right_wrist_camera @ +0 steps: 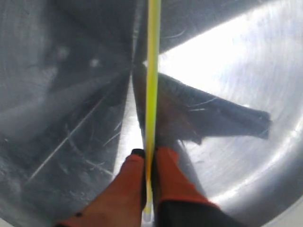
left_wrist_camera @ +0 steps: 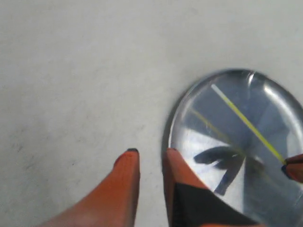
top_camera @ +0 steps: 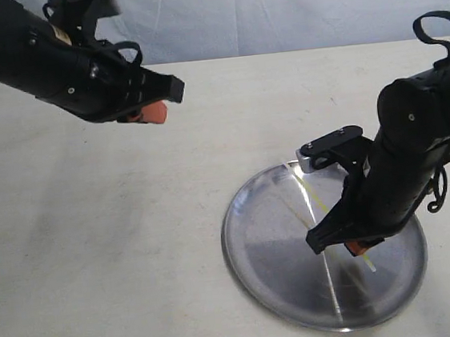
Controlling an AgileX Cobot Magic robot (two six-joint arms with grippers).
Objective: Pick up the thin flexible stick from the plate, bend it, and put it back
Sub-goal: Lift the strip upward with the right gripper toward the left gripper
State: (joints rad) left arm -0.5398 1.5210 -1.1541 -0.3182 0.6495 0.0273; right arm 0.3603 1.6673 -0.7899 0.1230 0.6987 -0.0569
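A round shiny silver plate [top_camera: 285, 283] lies on the table at the lower right. A thin yellow stick [top_camera: 310, 197] runs straight across it, pale at its tips. My right gripper [top_camera: 354, 246] is low over the plate, shut on the stick [right_wrist_camera: 152, 71] near one end, and the orange fingers [right_wrist_camera: 124, 184] press it from both sides. My left gripper [top_camera: 153, 112] hangs high over the table at the upper left, away from the plate. Its orange fingers [left_wrist_camera: 128, 176] stand a little apart with nothing between them. The plate [left_wrist_camera: 208, 137] and stick [left_wrist_camera: 244, 120] also show in the left wrist view.
The table [top_camera: 96, 246] is a plain off-white cloth surface with a pale wrinkled backdrop [top_camera: 272, 2] behind it. The right arm's black body [top_camera: 415, 140] leans over the plate's right side.
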